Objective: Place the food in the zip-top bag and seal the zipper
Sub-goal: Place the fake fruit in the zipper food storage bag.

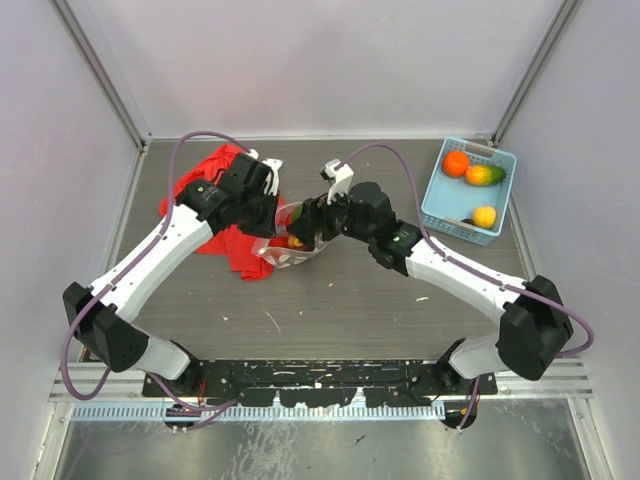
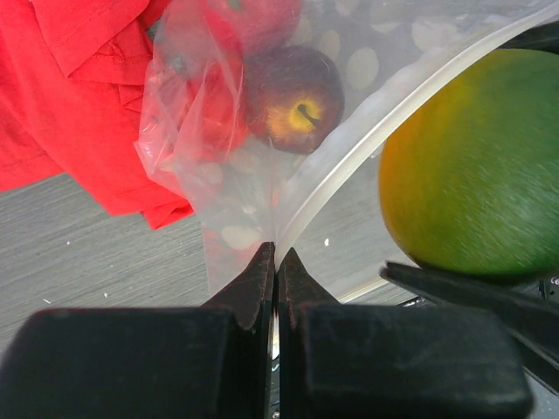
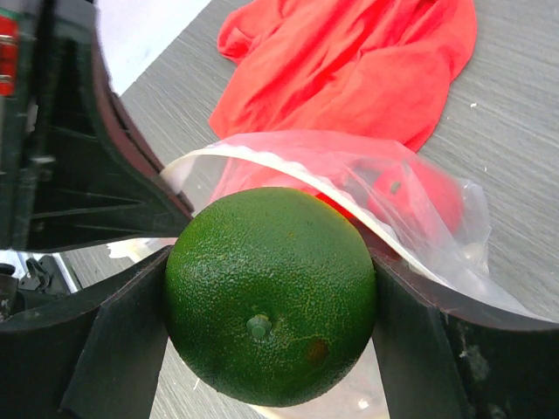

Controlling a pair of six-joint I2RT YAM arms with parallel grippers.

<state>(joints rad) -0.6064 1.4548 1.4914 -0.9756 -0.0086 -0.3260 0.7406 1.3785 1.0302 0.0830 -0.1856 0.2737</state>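
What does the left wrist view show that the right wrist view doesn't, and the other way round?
Only the left wrist: a dark purple fruit inside the bag. Only the right wrist: the green fruit's stem end. Both: the left gripper shut on the bag at its zipper, the right gripper's fingers on either side of the green fruit at the bag's mouth, the bag, the red cloth and the table.
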